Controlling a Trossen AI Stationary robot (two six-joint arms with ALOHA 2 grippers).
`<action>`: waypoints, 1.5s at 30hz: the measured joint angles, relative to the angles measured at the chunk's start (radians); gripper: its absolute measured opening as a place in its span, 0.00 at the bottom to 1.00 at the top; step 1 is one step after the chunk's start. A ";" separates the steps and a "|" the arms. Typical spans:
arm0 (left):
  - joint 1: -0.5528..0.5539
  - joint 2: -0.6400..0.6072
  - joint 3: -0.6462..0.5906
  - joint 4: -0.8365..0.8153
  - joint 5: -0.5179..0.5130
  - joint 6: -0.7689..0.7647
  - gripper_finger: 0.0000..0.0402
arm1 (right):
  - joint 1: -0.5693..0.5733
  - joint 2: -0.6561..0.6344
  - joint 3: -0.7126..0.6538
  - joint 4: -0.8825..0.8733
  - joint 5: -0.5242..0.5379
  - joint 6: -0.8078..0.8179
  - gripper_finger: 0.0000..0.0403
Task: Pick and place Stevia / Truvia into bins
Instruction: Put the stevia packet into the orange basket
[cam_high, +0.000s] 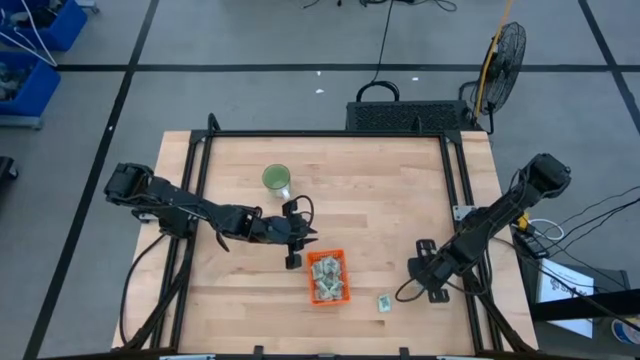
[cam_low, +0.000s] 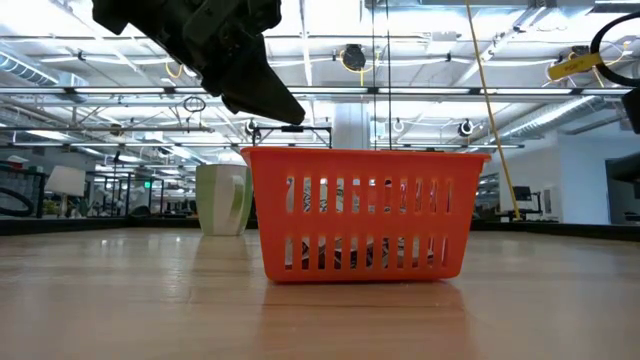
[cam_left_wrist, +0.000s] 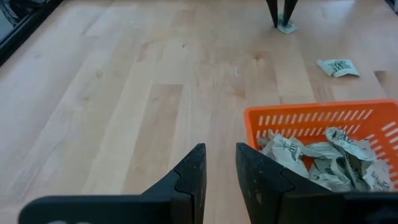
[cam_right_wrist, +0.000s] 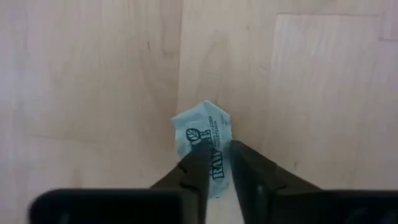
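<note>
The right gripper (cam_right_wrist: 214, 163) is closing on one sachet (cam_right_wrist: 204, 140) on the table (cam_high: 380, 200). The left gripper (cam_left_wrist: 219, 171), jaws slightly apart and empty, hovers beside the orange basket (cam_high: 340, 297) of sachets (cam_left_wrist: 323, 163).

Both arms are dark and jointed, trailing black cables, ending in matte black wedge-shaped fingers (cam_left_wrist: 193, 180).

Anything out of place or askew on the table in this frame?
One sachet lies loose on the wood beside the orange basket, outside it. Another sachet, bent upward, lies under the right tool's closing fingers. The left tool sits empty by the basket.
</note>
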 joint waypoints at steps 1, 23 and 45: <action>0.000 0.000 0.000 0.000 0.000 0.000 0.23 | -0.001 0.000 0.000 0.000 0.005 -0.011 0.13; 0.000 0.000 0.000 -0.010 0.002 -0.027 0.23 | -0.329 0.002 -0.004 0.968 0.238 -0.695 0.01; -0.023 0.000 0.000 -0.016 0.002 -0.031 0.23 | -0.430 0.453 0.160 1.270 -0.083 -0.700 0.25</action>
